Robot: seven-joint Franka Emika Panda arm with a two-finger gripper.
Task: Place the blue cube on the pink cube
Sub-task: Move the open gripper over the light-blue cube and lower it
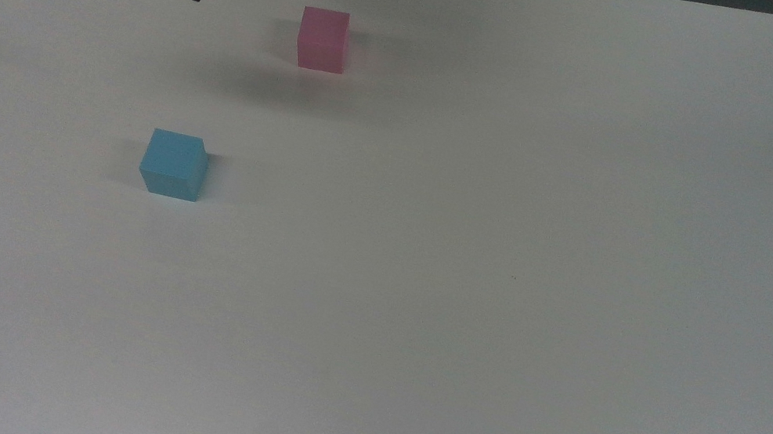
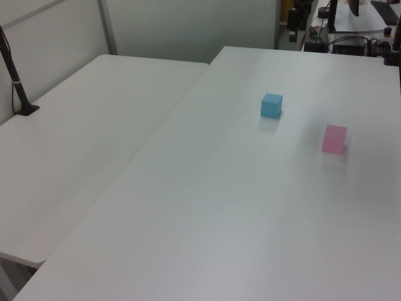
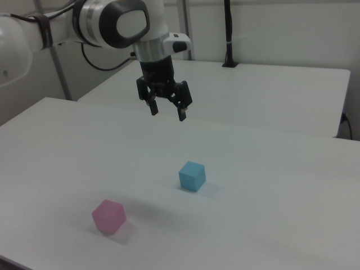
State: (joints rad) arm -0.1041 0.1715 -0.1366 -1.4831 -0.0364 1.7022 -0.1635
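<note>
Two cubes [image 1: 174, 164] [image 1: 323, 39] apart — pincer [image 3: 167, 114] open, aloft.

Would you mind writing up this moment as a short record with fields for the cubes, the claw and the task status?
blue cube: resting on the white table, alone, nothing touching it
pink cube: resting on the table, apart from the blue cube
claw: open, empty, in the air above the table, higher than both cubes
claw position: in the right view, above and behind the blue cube
task status: blue cube not yet gripped or stacked
</note>
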